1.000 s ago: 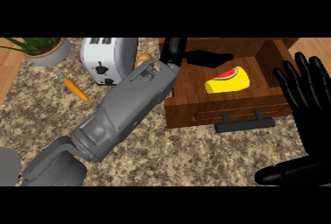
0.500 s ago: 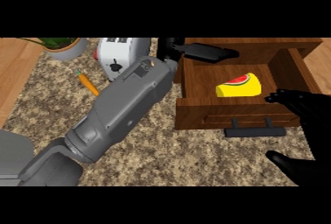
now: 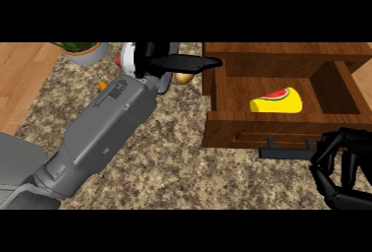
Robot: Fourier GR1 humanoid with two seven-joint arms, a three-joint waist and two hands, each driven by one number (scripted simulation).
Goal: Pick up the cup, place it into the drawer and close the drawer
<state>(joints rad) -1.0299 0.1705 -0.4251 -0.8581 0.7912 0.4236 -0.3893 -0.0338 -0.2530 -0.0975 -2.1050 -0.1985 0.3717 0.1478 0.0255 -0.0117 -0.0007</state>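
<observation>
Yellow cup point(image 3: 277, 101) on its side in open drawer point(image 3: 291, 129), right hand point(image 3: 343, 167) seemingly at handle point(image 3: 288, 150).

text: none readable | labels: none | numbers: none | signs: none
</observation>
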